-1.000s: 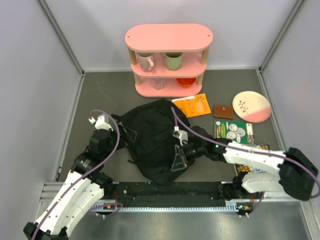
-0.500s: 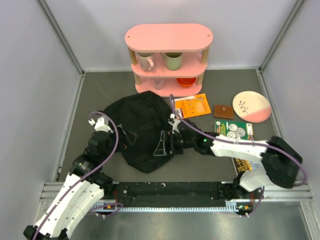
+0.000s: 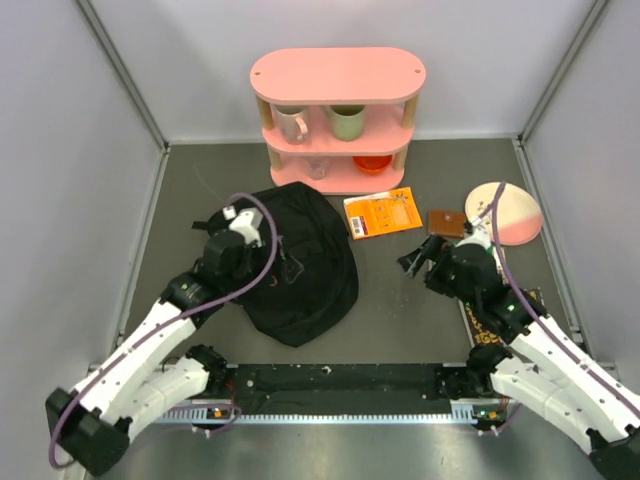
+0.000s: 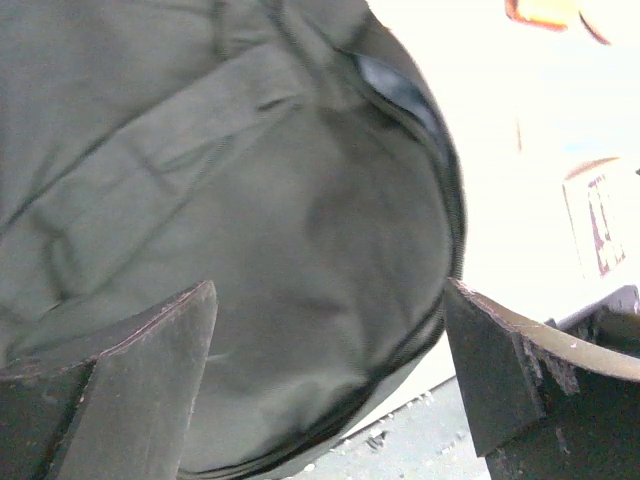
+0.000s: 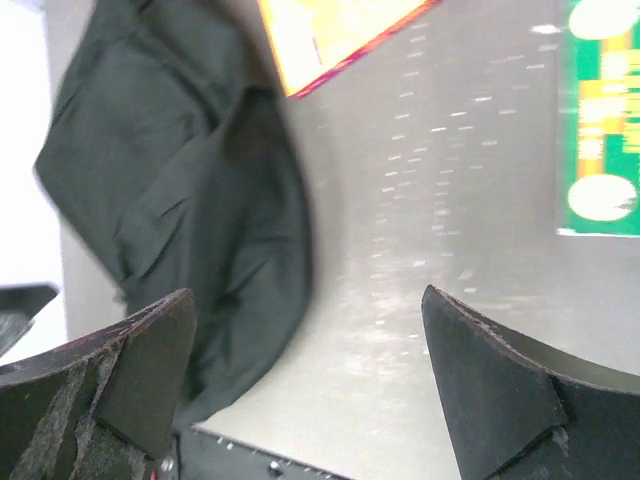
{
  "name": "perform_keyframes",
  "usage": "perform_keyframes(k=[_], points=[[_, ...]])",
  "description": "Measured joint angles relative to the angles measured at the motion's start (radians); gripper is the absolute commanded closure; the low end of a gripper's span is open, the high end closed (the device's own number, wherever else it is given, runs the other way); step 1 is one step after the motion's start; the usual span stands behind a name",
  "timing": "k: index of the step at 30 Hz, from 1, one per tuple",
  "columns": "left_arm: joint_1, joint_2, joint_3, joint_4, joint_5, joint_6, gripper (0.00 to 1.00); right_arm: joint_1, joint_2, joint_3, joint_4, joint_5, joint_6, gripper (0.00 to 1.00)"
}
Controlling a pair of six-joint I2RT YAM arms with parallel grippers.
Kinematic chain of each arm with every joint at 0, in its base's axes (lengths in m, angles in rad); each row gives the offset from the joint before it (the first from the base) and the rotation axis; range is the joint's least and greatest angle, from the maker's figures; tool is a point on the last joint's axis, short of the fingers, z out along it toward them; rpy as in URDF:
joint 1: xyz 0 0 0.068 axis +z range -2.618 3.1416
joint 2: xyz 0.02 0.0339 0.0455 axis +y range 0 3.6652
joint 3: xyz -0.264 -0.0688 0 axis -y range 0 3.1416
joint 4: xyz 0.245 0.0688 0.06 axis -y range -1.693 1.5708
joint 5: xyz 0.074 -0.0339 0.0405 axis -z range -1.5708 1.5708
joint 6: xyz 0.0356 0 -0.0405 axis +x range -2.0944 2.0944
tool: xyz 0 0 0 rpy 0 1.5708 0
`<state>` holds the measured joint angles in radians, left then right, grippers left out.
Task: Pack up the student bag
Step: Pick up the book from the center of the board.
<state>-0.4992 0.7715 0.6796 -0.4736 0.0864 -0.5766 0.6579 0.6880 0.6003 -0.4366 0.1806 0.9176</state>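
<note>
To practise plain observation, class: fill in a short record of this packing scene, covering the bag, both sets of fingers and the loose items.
bag: black student bag, crumpled on the table, left of centre
left fingers: open, over the bag, holding nothing
right fingers: open, empty, over bare table right of the bag
loose items: orange booklet, brown wallet, pink-and-white plate
shelf: pink shelf at the back, two cups on its middle level

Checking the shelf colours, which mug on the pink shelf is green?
The right mug on the middle tier of the shelf; the left mug beside it is whitish.
</note>
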Motion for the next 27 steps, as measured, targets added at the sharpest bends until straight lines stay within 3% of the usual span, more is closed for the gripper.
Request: perform_keyframes(k=[3,9,19,27], points=[[-0.113,0.117,0.076,0.029,-0.012,0.026,0.01,-0.111,-0.019,-0.004,-0.079,0.018,-0.008,0.04],[-0.284,0.392,0.244,0.143,0.002,0.042,0.01,-0.465,0.058,0.033,-0.193,-0.011,-0.100,0.01],[-0.314,0.811,0.466,0.349,0.098,-0.008,0.01,-0.811,0.215,0.117,-0.188,0.064,-0.144,0.01],[-0.327,1.089,0.658,0.432,0.139,-0.050,0.01,-1.027,0.338,0.073,-0.004,-0.011,-0.245,0.01]])
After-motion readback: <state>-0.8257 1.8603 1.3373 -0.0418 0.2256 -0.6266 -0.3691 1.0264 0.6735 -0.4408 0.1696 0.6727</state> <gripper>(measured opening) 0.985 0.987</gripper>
